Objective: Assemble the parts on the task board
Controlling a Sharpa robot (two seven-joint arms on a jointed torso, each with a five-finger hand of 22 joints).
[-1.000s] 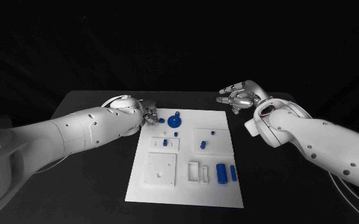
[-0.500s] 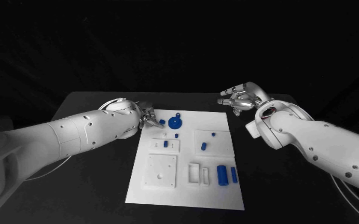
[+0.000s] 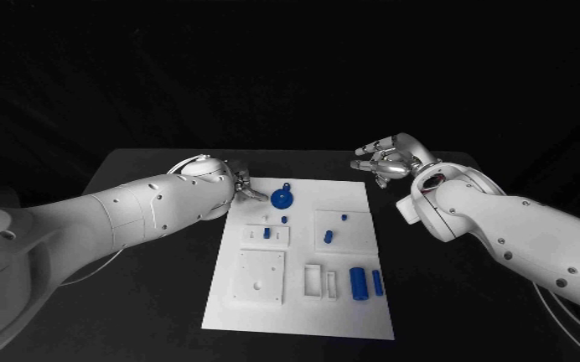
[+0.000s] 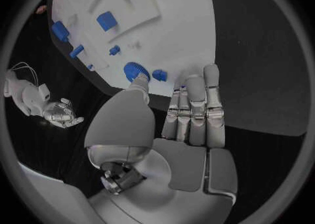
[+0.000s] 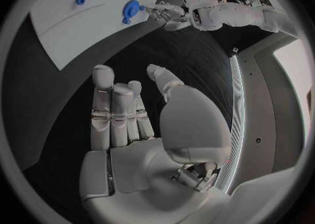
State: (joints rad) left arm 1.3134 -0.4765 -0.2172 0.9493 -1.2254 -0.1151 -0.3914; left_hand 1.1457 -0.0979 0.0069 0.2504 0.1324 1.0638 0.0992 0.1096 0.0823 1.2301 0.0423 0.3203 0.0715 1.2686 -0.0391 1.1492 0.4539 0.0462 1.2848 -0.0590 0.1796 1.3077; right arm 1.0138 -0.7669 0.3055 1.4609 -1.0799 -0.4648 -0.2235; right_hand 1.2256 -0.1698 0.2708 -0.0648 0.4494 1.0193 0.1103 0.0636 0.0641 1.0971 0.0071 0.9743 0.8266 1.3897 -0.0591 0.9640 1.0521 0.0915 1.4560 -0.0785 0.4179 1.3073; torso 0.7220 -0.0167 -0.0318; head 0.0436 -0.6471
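White and flat, the task board (image 3: 305, 295) lies in the middle of the black worktop (image 3: 145, 169), its long side running from the near edge toward the far edge. Blue parts sit on it: a round gear-like disc (image 3: 282, 201) near the board's far left corner, a small blue block (image 4: 159, 75) just beside that disc, a few small pegs (image 3: 328, 234) around the board's middle, and two upright-looking cylinders (image 3: 358, 281) side by side near the near right corner.

At the board's far left corner is the left hand (image 3: 232, 186). In the left wrist view its fingers (image 4: 197, 111) lie partly curled and close together over the board's edge, the thumb reaching toward the disc; the thumb tip is at the disc's rim, though whether it touches cannot be told. Nothing is held in this hand, and its fingers are partly curled.

Off the board, past its far right corner, the right hand (image 3: 389, 157) is above the bare worktop. Its fingers (image 5: 113, 111) are partly curled with the thumb apart, and the palm is empty.
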